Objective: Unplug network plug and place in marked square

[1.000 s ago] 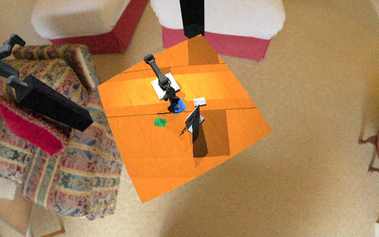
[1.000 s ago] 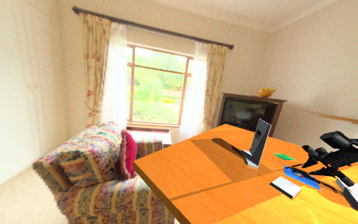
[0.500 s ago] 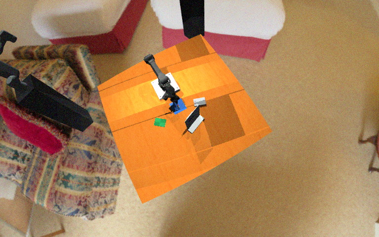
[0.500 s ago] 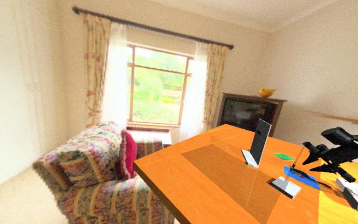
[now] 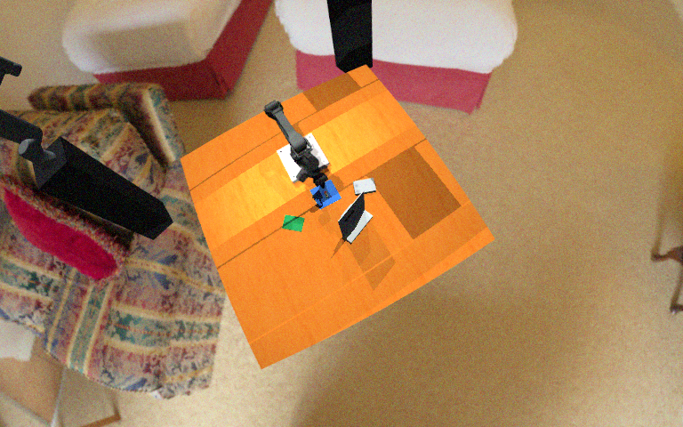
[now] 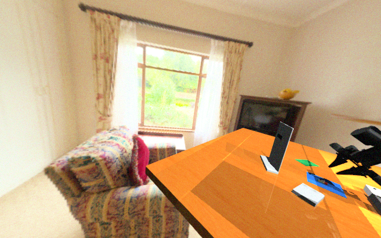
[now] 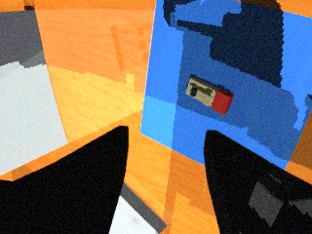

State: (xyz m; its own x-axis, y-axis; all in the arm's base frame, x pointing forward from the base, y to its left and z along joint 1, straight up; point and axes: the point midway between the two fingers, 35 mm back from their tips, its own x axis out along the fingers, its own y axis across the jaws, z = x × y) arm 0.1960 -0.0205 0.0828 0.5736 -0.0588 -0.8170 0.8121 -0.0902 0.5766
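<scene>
The network plug [image 7: 210, 95] [image 6: 323, 181], pale with a red end, lies on the blue square [image 7: 161, 117] [image 6: 338, 191] [image 5: 330, 201] on the table. No finger touches it in the wrist view. The upright dark panel [image 5: 352, 219] [image 6: 283, 147] stands on a white foot, with a dark socket opening [image 6: 279, 136] and no plug in it. My gripper [image 6: 333, 170] [image 7: 167, 137] is open, its black fingers apart with nothing between them, above the table near the blue square. Shadow covers part of the square.
A flat white box [image 5: 365, 186] [image 6: 308, 194] lies beside the blue square, on the panel's side of the arm. A green patch [image 5: 293, 222] [image 6: 306, 162] lies on the table on the other side. The arm's white base plate [image 5: 286, 163] is behind the gripper.
</scene>
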